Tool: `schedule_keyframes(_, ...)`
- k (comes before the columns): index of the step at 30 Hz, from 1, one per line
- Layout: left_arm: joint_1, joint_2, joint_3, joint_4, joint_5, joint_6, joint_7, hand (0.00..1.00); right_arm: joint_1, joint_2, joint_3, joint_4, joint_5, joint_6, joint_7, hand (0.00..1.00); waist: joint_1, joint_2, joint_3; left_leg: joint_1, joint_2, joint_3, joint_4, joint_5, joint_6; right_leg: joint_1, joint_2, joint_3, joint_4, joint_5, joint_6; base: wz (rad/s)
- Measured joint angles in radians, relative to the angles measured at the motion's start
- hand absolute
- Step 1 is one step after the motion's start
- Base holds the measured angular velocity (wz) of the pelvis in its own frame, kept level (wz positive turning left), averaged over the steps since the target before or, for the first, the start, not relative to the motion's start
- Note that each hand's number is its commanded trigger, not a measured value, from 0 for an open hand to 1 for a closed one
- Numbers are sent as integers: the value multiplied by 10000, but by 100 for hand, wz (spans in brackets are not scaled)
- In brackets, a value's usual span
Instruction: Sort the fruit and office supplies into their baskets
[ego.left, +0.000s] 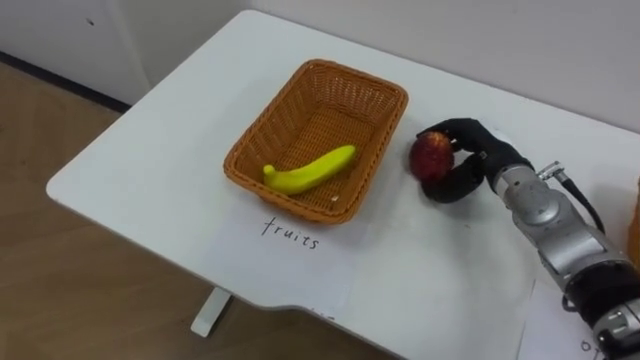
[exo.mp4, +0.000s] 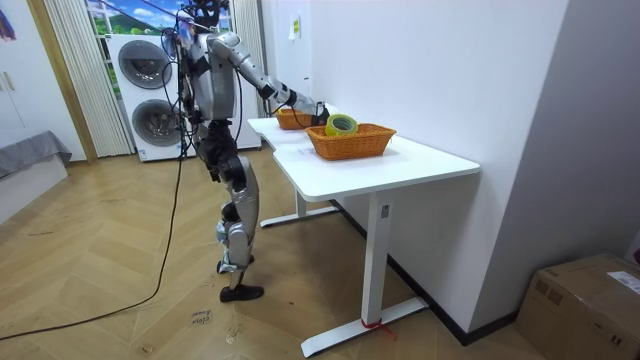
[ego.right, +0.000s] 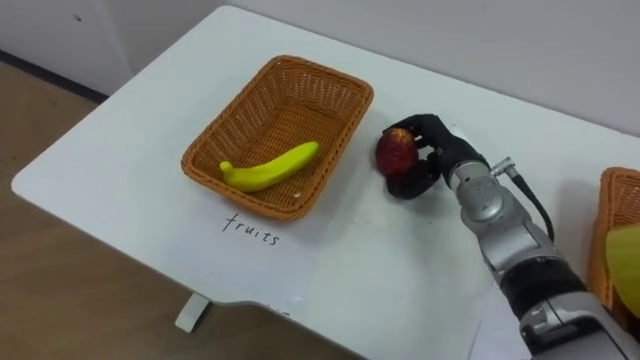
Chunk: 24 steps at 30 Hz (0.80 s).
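A red apple (ego.left: 431, 154) sits just right of the wicker fruit basket (ego.left: 367, 100), and my right hand (ego.left: 468, 158) is curled round it close above the white table (ego.left: 180, 150). In the right eye view the same apple (ego.right: 394, 149) shows in that hand (ego.right: 428, 155). Inside the basket (ego.right: 330, 95) lies a yellow banana (ego.left: 310, 170), also at the front of the basket in the right eye view (ego.right: 270, 165). The room view has me standing at the table's far end with the right arm stretched toward that basket (exo.mp4: 291, 119).
A handwritten paper label (ego.left: 291, 232) lies on the table in front of the fruit basket. A second wicker basket (exo.mp4: 352, 140) holding a yellow-green roll of tape (exo.mp4: 341, 125) stands nearer the room camera; its edge (ego.right: 612, 230) shows at the right. Washing machines (exo.mp4: 150, 85) stand behind me.
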Motion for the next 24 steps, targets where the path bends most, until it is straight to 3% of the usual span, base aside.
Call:
schedule_keyframes(7, 123, 10, 102, 13, -5, 9, -74, 0, 47, 0, -3, -4, 21, 74, 134, 100, -88, -43, -12, 196, -4, 17, -109, -1, 0, 196, -5, 64, -25, 0, 4, 0)
schedule_keyframes(14, 351, -38, 986, 25, 203, 13, -112, 0, 182, -175, -81, -781, -430, 371, 612, 100, -639, -75, -31, 455, -22, 10, -160, 2, 1, 472, 15, 82, -176, -9, 32, 1)
schedule_keyframes(18, 573, -24, 1574, 23, 266, 9, -86, 0, 360, -197, -776, -1956, -418, 374, 704, 100, -838, -132, -102, 851, -8, 152, -325, 4, 1, 760, 15, 151, -232, -19, 48, -9)
schedule_keyframes(24, 625, -38, 1858, -11, 517, 14, -82, 0, 358, -263, -1649, -2690, -365, 375, 660, 100, -911, -199, -169, 1170, -15, 148, -475, -2, 0, 1150, 44, 194, -385, -7, 86, 1)
